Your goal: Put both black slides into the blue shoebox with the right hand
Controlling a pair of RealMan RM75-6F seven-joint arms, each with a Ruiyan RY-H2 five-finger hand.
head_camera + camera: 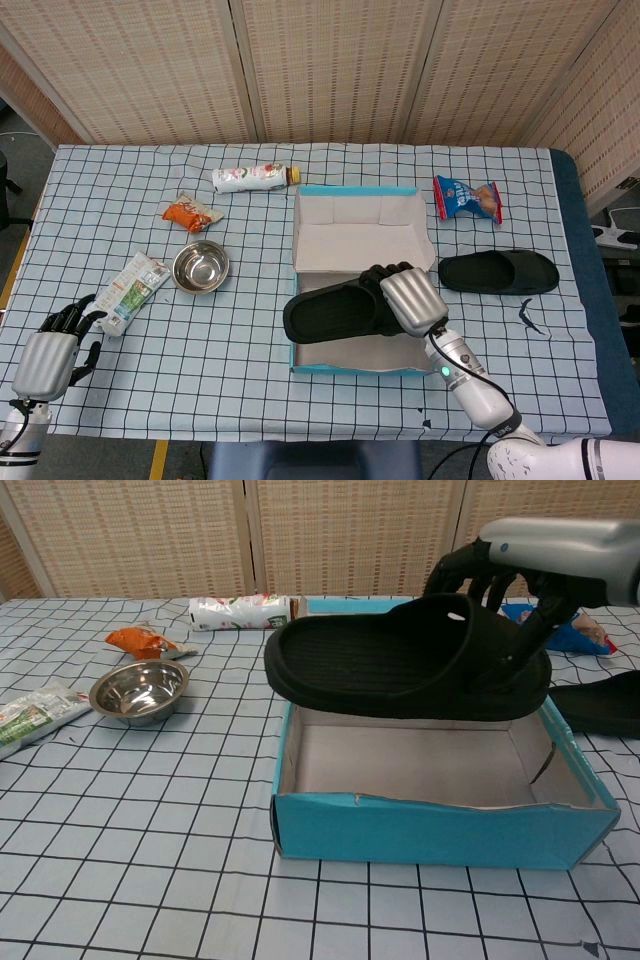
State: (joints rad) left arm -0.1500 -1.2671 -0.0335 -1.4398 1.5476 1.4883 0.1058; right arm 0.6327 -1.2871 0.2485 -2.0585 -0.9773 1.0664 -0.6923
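Black slide (400, 665), clamped at its strap by the right hand (410, 299), hangs level over the blue shoebox (440, 830); I would centre it lengthwise, lower flat, then release.

Right hand (411, 299) up over middle of scene, forearm running back toward near right corner, dark fingers (470, 565) curled down, gripping black slide (340, 311). Left hand (48, 356) low at near left edge, holding nothing, back up, fingers spread, pointing far.
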